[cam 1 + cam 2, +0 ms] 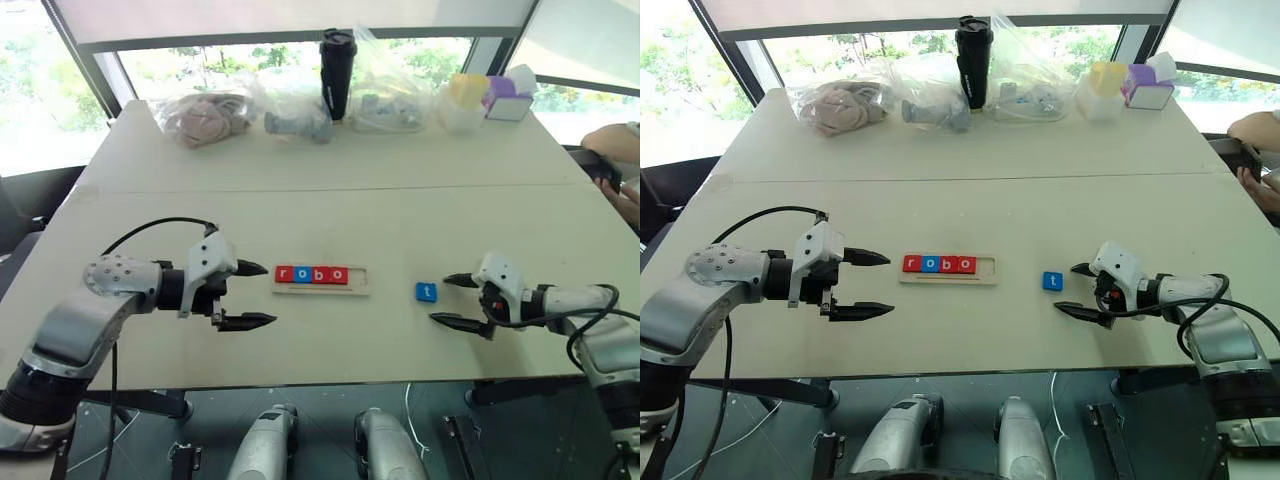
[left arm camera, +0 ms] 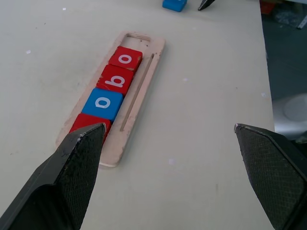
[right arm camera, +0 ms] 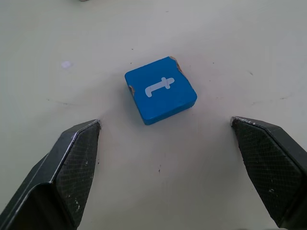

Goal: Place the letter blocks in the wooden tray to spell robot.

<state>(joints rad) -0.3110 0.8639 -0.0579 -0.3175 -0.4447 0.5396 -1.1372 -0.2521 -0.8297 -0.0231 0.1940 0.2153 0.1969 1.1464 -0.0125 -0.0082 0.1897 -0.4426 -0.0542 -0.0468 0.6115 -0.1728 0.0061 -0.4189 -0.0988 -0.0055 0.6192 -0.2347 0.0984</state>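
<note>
Right wrist view: blue t block (image 3: pixel 160 89) centred ahead of right gripper (image 3: pixel 165 143), spread wide, empty. Advance, straddle t squarely, pinch, carry to wooden tray (image 1: pixel 358 291) end gap. Left gripper (image 1: pixel 248 295) also agape, idle.

4 letter blocks sit in a row in the wooden tray (image 1: pixel 320 290), each with 1 white lowercase letter: a red block (image 1: pixel 284 273) reads "r"; a blue block (image 1: pixel 302 274) reads "o"; a red block (image 1: pixel 320 274) reads "b"; a red block (image 1: pixel 338 274) reads "o"; together they read "robo"; apart on the table (image 1: pixel 330 210), a blue block (image 3: pixel 160 89) reads "t".
</note>
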